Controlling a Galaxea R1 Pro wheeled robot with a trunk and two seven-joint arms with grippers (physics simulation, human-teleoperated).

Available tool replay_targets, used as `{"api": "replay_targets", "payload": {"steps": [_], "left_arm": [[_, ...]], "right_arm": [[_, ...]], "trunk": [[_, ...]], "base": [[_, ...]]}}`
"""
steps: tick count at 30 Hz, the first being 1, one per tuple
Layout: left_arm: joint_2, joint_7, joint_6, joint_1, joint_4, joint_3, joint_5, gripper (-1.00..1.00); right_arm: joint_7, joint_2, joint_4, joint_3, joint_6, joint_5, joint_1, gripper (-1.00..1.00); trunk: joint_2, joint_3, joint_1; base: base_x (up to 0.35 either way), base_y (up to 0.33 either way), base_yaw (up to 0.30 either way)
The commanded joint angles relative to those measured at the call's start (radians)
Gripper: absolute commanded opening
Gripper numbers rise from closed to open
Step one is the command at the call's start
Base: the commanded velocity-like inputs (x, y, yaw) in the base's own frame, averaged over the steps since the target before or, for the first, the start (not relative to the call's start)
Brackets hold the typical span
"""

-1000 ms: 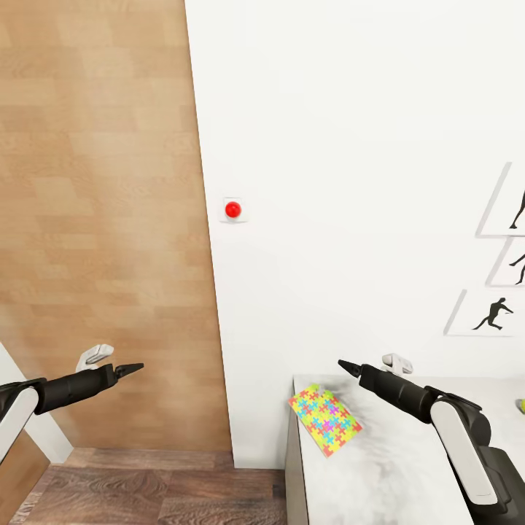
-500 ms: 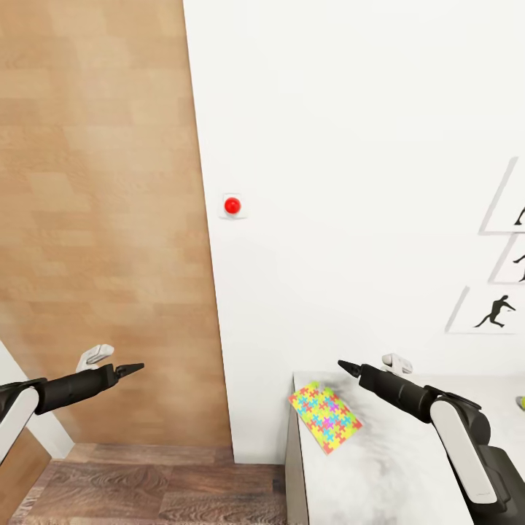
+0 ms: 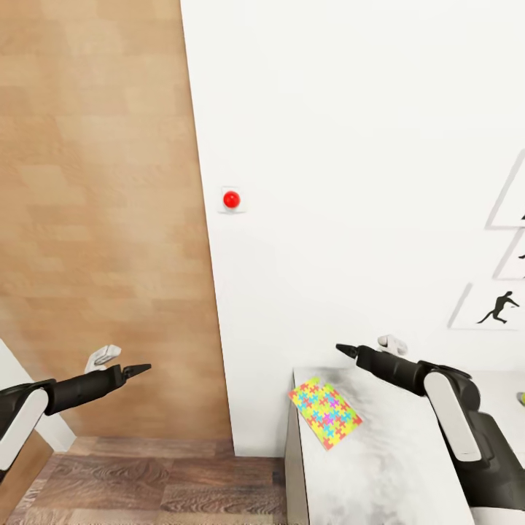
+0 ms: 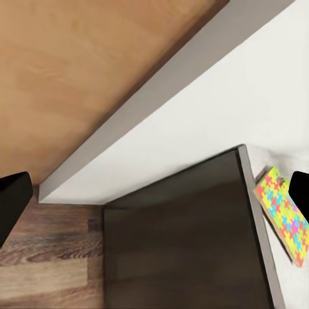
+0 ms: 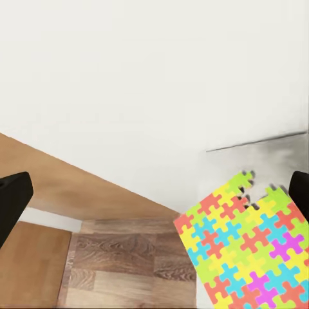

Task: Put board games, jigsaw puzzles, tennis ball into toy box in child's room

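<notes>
Far left, the left gripper (image 3: pixel 143 367) hung out over the wood-plank floor (image 3: pixel 146 481), in front of the wooden wall panel (image 3: pixel 95 219). From the head view its tips read as one point, yet its own wrist view showed dark fingers at opposite edges with nothing between them, so I judged it released and empty.

Moving across, a red button (image 3: pixel 232 199) sat on the white wall (image 3: pixel 350 146). Below it came the near end of the table (image 3: pixel 379 467), and right at that end, close to the corner by the wall, lay one jigsaw puzzle (image 3: pixel 324 412), flat and skewed to the edges.

Above the puzzle, nearer the wall, hovered the right gripper (image 3: pixel 341 350), clear of the box; its wrist view again showed fingers spread wide and nothing held. At the far right edge a sliver of yellow-green, probably the tennis ball (image 3: pixel 521 399), peeked in beneath a baseball-player picture (image 3: pixel 499 308).

My read: this was the approach, with no toy collected in these views and the toy box out of sight. Next, the right arm would need to drop and square up to that thin box, likely taking it by an edge.
</notes>
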Motion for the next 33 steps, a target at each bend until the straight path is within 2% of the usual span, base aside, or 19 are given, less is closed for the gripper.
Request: {"api": "replay_targets", "payload": {"steps": [1,9,10,16,21,33], "left_arm": [[-0.001,-0.003,0.006,-0.001,0.0,0.001,0.0,1.0],[-0.004,-0.003,0.006,-0.001,0.0,0.001,0.0,1.0],[-0.004,-0.003,0.006,-0.001,0.0,0.001,0.0,1.0],[-0.005,-0.003,0.006,-0.001,0.0,-0.006,-0.001,1.0],[-0.005,-0.003,0.006,-0.001,0.0,-0.015,-0.001,1.0],[-0.007,-0.002,0.006,-0.001,0.0,-0.021,-0.001,1.0]], "right_arm": [[0.003,0.0,0.019,-0.001,0.022,0.006,-0.023,1.0],[-0.049,0.003,0.217,-0.001,0.088,0.009,-0.197,1.0],[-0.064,0.003,0.274,-0.001,0.093,0.01,-0.235,1.0],[-0.094,0.01,0.437,0.0,0.095,0.013,-0.327,1.0],[-0.103,0.019,0.518,0.007,0.085,0.019,-0.364,1.0],[-0.105,0.03,0.628,0.063,-0.016,0.101,-0.383,1.0]], "trunk": [[-0.002,-0.004,0.001],[-0.002,-0.017,0.001],[-0.002,-0.019,0.001],[-0.002,-0.029,0.001],[-0.002,-0.037,0.001],[-0.002,-0.057,0.001]], "base": [[0.0,0.0,0.0],[0.0,0.0,0.0],[0.0,0.0,0.0],[0.0,0.0,0.0],[0.0,0.0,0.0],[0.0,0.0,0.0]]}}
